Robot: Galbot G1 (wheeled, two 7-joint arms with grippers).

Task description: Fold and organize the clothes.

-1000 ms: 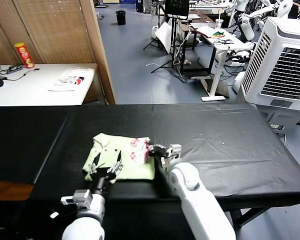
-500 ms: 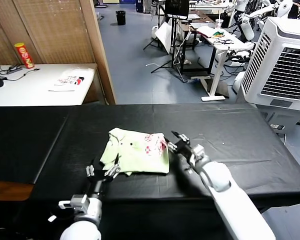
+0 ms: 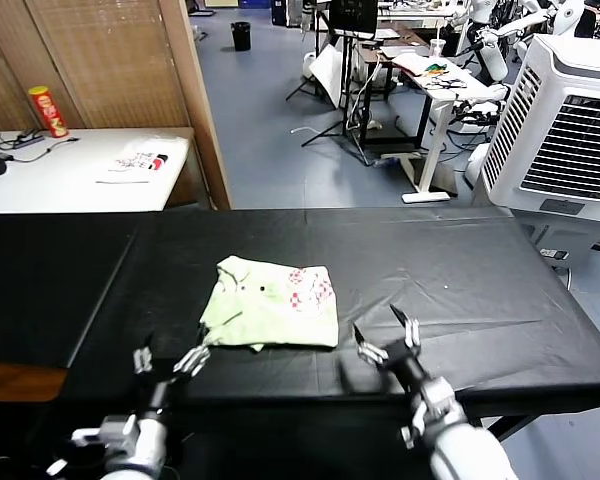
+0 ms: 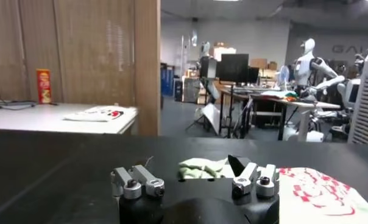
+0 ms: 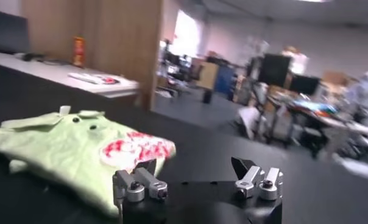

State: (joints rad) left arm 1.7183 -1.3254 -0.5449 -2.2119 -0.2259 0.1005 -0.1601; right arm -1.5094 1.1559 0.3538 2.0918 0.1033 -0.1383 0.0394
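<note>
Right gripper released and pulled back off folded T-shirt, left gripper spread too, withdrawn

Before me stretches a long table under a black cloth covering. Off to my left a white side table carries a red and yellow cylindrical snack can, some printed papers and a black cable. A white ribbed air cooler stands at my far right.
</note>
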